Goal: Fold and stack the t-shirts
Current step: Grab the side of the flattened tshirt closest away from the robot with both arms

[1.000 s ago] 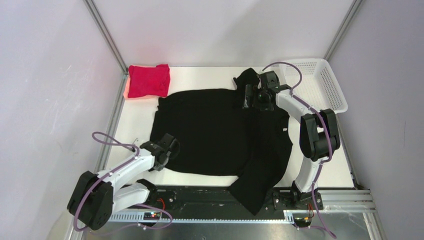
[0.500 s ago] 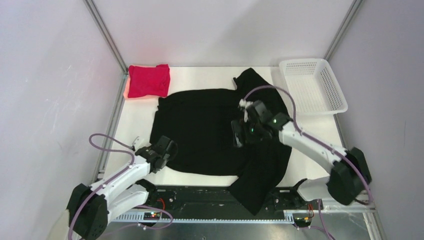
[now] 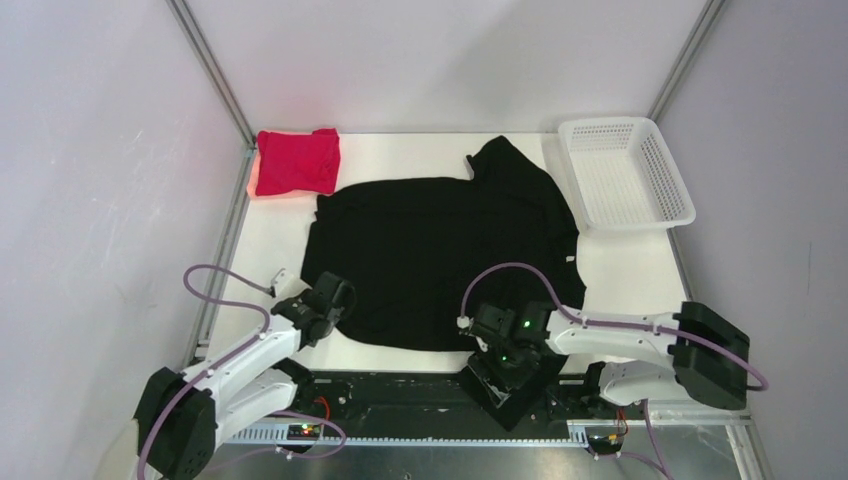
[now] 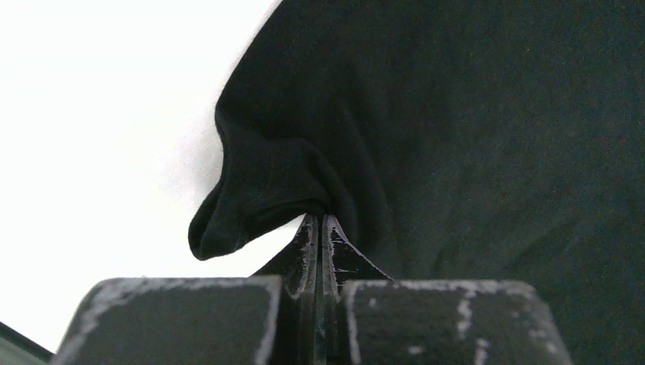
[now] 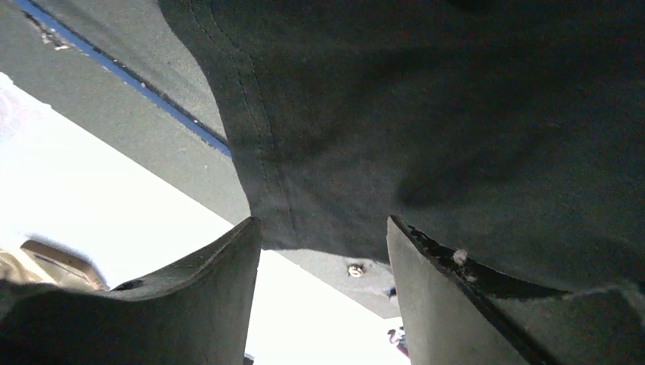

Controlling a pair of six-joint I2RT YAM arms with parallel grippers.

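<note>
Top view: large black cloth t-shirt (image 3: 440, 260) lies spread on white table (image 3: 640, 275), one part hanging over the near edge; crimson-red cloth shirt (image 3: 297, 161) sits folded at far-left corner.
L wrist view: left gripper (image 4: 319, 225) is fully closed, pinching a fold of the black hem.
R wrist view: right gripper (image 5: 323, 237) has jaws apart w/ the black hem btw them, not clamped.
</note>
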